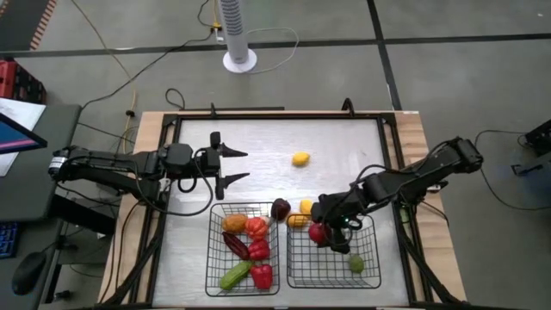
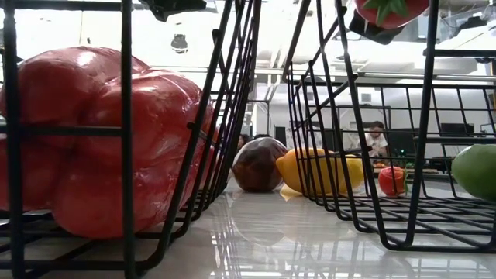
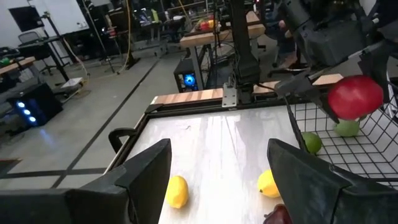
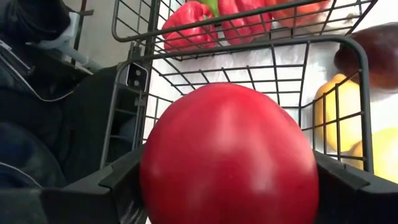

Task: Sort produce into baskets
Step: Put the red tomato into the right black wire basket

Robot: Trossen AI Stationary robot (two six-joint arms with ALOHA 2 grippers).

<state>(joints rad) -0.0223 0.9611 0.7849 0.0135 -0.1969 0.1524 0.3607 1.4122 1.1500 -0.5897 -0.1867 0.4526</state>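
Two black wire baskets stand at the table's near edge, the left basket [image 1: 209, 258] and the right basket [image 1: 376, 254]. The left one holds red peppers [image 1: 257, 250], an orange piece [image 1: 234, 223] and a green cucumber [image 1: 234, 275]. A lime [image 1: 356, 263] lies in the right one. My right gripper [image 1: 320, 231] is shut on a red tomato [image 4: 230, 155] above the right basket's left part. A dark purple piece [image 1: 281, 208] and yellow pieces [image 1: 303, 212] lie between the baskets' far ends. A lemon [image 1: 300, 158] lies mid-table. My left gripper [image 1: 247, 165] hovers open, with nothing between its fingers. My right gripper pinches the tomato between its two fingers [image 4: 124, 180], one on each opposite side [image 4: 155, 174]. The fingers come slanting down from the table's right and far side. The tomato [image 3: 354, 96] hangs clear of the basket's floor, above its wires.
A raised black frame [image 1: 389, 146] runs around the table top. The lemon and another yellow piece [image 3: 268, 184] lie on the bare top ahead of my left gripper. A white fan stand [image 1: 238, 52] is beyond the far edge. A person [image 2: 377, 139] sits in the room behind.
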